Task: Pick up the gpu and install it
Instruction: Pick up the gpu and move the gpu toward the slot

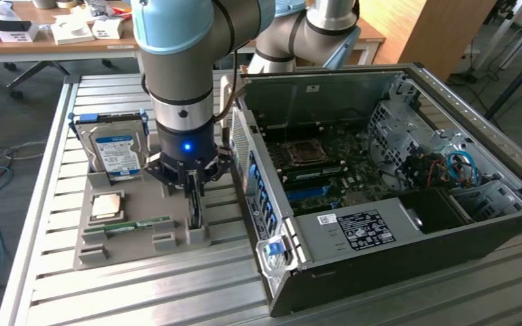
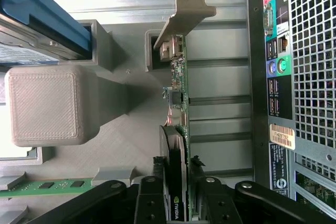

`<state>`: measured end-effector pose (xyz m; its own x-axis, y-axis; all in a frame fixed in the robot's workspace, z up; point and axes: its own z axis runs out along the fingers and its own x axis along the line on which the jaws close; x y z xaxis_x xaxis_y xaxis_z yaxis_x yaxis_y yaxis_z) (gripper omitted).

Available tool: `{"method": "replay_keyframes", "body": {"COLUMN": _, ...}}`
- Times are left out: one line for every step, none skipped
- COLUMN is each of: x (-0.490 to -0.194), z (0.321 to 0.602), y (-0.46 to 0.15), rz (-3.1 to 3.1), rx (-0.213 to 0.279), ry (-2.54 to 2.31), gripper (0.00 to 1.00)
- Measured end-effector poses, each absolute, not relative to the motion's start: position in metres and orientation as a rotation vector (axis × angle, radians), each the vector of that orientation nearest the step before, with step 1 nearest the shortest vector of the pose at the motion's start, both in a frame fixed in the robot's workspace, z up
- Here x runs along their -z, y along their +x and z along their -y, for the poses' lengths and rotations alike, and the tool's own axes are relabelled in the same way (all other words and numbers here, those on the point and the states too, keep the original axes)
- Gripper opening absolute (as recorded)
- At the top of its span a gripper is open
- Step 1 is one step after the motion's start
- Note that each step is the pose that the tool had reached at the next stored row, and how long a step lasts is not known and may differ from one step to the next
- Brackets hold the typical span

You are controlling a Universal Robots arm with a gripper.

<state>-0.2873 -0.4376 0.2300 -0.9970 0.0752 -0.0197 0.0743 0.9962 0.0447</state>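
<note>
The gpu (image 1: 194, 209) stands on edge in a slot of the grey holder (image 1: 143, 241), next to the open computer case (image 1: 379, 224). My gripper (image 1: 191, 182) reaches straight down onto the card's top edge. In the wrist view the gpu (image 2: 179, 103) runs edge-on, dark green, with its pale metal bracket (image 2: 186, 9) at the far end. My gripper (image 2: 177, 181) straddles the card, and its black fingers (image 2: 151, 192) look pressed against both faces. The card still sits in the holder (image 2: 105, 140).
A hard drive with a blue label (image 1: 116, 153) stands upright in the holder beside the arm. A processor (image 1: 107, 205) and a green memory stick (image 1: 138, 224) lie in it too. The case's rear port panel (image 2: 278, 77) is close beside the card. The motherboard (image 1: 334, 170) lies exposed inside.
</note>
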Motion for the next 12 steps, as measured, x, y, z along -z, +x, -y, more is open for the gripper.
{"method": "replay_keyframes", "body": {"x": -0.2300, "z": 0.4376, "y": -0.2872, "rz": -3.117, "rx": -0.069, "ry": 0.117, "gripper": 0.27}}
{"method": "replay_keyframes", "body": {"x": -0.2300, "z": 0.4376, "y": -0.2872, "rz": -3.117, "rx": -0.069, "ry": 0.117, "gripper": 0.27}}
{"method": "replay_keyframes", "body": {"x": -0.2300, "z": 0.4376, "y": -0.2873, "rz": -3.117, "rx": -0.069, "ry": 0.117, "gripper": 0.27}}
{"method": "replay_keyframes", "body": {"x": -0.2300, "z": 0.4376, "y": -0.2873, "rz": -3.117, "rx": -0.069, "ry": 0.117, "gripper": 0.27}}
{"method": "replay_keyframes", "body": {"x": -0.2300, "z": 0.4376, "y": -0.2873, "rz": -3.117, "rx": -0.069, "ry": 0.117, "gripper": 0.27}}
{"method": "replay_keyframes", "body": {"x": -0.2300, "z": 0.4376, "y": -0.2872, "rz": -3.117, "rx": -0.069, "ry": 0.117, "gripper": 0.27}}
{"method": "replay_keyframes", "body": {"x": -0.2300, "z": 0.4376, "y": -0.2873, "rz": -3.117, "rx": -0.069, "ry": 0.117, "gripper": 0.27}}
{"method": "replay_keyframes", "body": {"x": -0.2300, "z": 0.4376, "y": -0.2872, "rz": -3.117, "rx": -0.069, "ry": 0.117, "gripper": 0.27}}
{"method": "replay_keyframes", "body": {"x": -0.2300, "z": 0.4375, "y": -0.2873, "rz": -3.117, "rx": -0.069, "ry": 0.117, "gripper": 0.27}}
{"method": "replay_keyframes", "body": {"x": -0.2300, "z": 0.4376, "y": -0.2872, "rz": -3.117, "rx": -0.069, "ry": 0.117, "gripper": 0.27}}
{"method": "replay_keyframes", "body": {"x": -0.2300, "z": 0.4376, "y": -0.2873, "rz": -3.117, "rx": -0.069, "ry": 0.117, "gripper": 0.27}}
{"method": "replay_keyframes", "body": {"x": -0.2300, "z": 0.4376, "y": -0.2872, "rz": -3.117, "rx": -0.069, "ry": 0.117, "gripper": 0.27}}
